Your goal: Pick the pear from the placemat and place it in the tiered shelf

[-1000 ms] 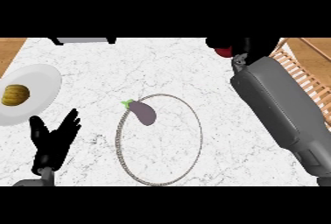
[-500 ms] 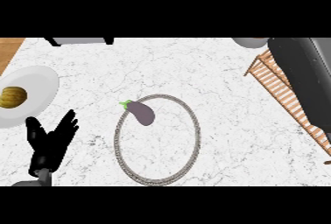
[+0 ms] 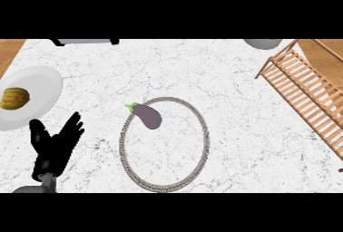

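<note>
You have the left hand (image 3: 55, 144) at the lower left of the head view, fingers straight and spread, pointing up, holding nothing, resting over the white marble counter (image 3: 221, 72). Your right hand isn't in the view at all, so you can't tell its state. The placemat (image 3: 164, 144) is a round marble-look mat with a braided grey rim, sitting mid-counter, just right of the left hand but apart from it. On the mat's upper left part lies a purple eggplant (image 3: 148, 116) with a green stem, stem end touching or crossing the rim, body tilted down to the right. No pear shows on the mat; the only thing lying on it is that eggplant. The tiered shelf (image 3: 307, 93) is the wooden slatted rack at the right edge, well apart from the mat, running diagonally down and off the view. At the left edge you see a white plate (image 3: 41, 88) with a yellow-brown ridged item (image 3: 13, 98) on it, above the left hand. Along the top edge, a grey object on dark legs (image 3: 84, 41) and a grey round object (image 3: 262, 43), both cut off.
</note>
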Controlling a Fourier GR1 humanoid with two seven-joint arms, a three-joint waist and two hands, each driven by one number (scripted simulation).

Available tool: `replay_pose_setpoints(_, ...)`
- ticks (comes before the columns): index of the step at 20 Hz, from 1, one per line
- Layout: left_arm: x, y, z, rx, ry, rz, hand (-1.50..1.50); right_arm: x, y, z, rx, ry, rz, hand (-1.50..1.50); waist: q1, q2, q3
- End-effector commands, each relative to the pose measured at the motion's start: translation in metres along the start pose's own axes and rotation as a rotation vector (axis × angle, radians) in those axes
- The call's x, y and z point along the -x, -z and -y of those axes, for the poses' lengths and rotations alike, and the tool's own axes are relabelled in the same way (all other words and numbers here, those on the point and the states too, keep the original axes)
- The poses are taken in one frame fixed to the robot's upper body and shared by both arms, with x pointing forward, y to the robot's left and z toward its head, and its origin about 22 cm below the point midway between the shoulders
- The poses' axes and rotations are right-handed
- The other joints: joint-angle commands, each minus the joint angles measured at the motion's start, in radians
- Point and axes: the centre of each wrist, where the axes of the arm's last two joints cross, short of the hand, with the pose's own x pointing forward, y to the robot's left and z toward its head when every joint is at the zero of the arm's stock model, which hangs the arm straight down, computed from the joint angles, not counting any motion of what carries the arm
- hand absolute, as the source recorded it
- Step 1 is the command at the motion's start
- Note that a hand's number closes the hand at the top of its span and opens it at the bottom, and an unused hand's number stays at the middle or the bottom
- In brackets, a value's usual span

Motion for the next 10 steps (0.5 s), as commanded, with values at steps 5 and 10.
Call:
replay_pose_setpoints(5, 0.001, 0.008, -0.006, 0.009, 0.003, 0.006, 0.0, 0.027, 0.038, 0.037, -0.081, -0.135, -0.186, 1.5, 0.005, 0.009, -0.001)
replay_pose_setpoints(10, -0.006, 0.003, 0.0, 0.024, 0.011, 0.004, 0.0, 0.06, 0.062, 0.042, -0.11, -0.167, -0.197, 1.5, 0.019, 0.011, 0.001)
